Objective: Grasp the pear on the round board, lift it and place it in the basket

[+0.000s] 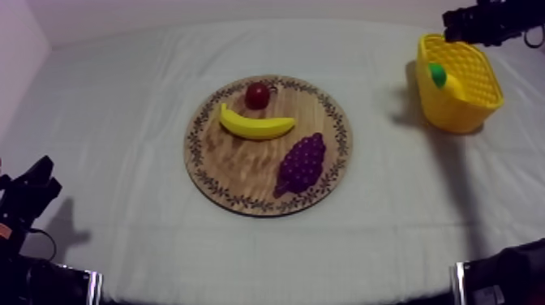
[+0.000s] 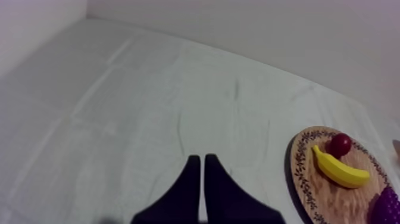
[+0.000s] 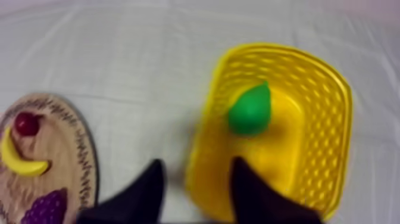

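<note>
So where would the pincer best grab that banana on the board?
Probably from straight above, across the narrow width of the banana, toward the end nearer the grapes. It lies flat on the wooden board, and the small red fruit crowds its inner curve near the middle.

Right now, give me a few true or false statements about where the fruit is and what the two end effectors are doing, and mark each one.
1. The pear lies inside the yellow basket. True.
2. The banana is in the basket with it. False: it lies on the wooden board, between the small red fruit and the bunch of grapes.
3. The left end effector is closed on nothing, over bare cloth. True.
4. The right end effector is gripping the pear. False: it is open and holds nothing, above the basket's near wall.
5. Three pieces of fruit are on the board. True.
</note>
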{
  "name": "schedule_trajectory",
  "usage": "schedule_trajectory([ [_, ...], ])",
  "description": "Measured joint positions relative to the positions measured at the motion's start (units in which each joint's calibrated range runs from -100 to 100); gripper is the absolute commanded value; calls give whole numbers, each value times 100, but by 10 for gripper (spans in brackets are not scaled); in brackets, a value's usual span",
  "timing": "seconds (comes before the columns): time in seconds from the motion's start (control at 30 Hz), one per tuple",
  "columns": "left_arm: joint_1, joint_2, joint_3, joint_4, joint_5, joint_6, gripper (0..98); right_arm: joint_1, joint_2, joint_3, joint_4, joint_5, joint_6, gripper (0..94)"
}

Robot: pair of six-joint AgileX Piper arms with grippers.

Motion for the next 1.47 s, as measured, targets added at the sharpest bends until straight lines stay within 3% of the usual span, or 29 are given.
schedule_trajectory([
  [0.13,0,0,0,0,0,0,1,-220,-1133,1184,-154,-659,187,29],
  [0.4,0,0,0,0,0,0,1,-333,-3510,3787,-587,-1635,621,6],
  [0.53,0,0,0,0,0,0,1,-184,-4659,4976,-703,-1693,895,5],
  [0.73,0,0,0,0,0,0,1,-88,-6195,6336,-429,-1506,894,26],
  [0.9,0,0,0,0,0,0,1,-85,-7179,6883,-214,-1265,502,8],
  [1.07,0,0,0,0,0,0,1,31,-7915,7010,68,-1585,226,5],
  [1.33,0,0,0,0,0,0,1,26,-8324,7027,158,-1652,550,5],
  [1.47,0,0,0,0,0,-1,1,93,-8343,7034,158,-1652,524,5],
])
